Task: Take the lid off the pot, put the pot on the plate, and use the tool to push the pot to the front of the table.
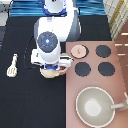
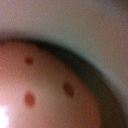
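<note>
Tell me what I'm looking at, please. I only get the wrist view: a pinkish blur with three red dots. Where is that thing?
Observer: That's the pot. From above, it is held up above the black table just beside the stove, and the pincer hangs right over it, hiding most of it.
Visitor: Doesn't a pot have a lid?
Observer: The lid is off. It lies on the stove top among the black burners, to the exterior view's right of the pot.
Visitor: Anything else nearby?
Observer: A cream spatula lies on the table at the exterior view's left, apart from the pot.
</note>
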Tool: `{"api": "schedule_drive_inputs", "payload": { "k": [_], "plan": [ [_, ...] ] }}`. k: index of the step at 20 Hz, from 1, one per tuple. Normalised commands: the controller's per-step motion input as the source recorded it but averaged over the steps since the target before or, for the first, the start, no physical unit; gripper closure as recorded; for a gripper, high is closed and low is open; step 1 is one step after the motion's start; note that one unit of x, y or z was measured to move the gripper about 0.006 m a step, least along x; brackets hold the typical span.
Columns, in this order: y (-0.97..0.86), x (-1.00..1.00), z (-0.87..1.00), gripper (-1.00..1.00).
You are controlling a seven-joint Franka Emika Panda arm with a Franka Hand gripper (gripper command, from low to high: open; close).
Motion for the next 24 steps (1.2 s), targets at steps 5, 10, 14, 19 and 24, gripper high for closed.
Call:
{"api": "schedule_drive_inputs", "payload": {
  "k": [5, 10, 14, 19, 24],
  "plan": [
    [-0.83, -0.41, -0.04, 1.0],
    [-0.46, -0.81, -0.55, 1.0],
    [0.02, -0.92, -0.66, 1.0],
    [0.23, -0.34, -0.24, 1.0],
    [-0.13, 0.33, 0.02, 1.0]
  ]
}}
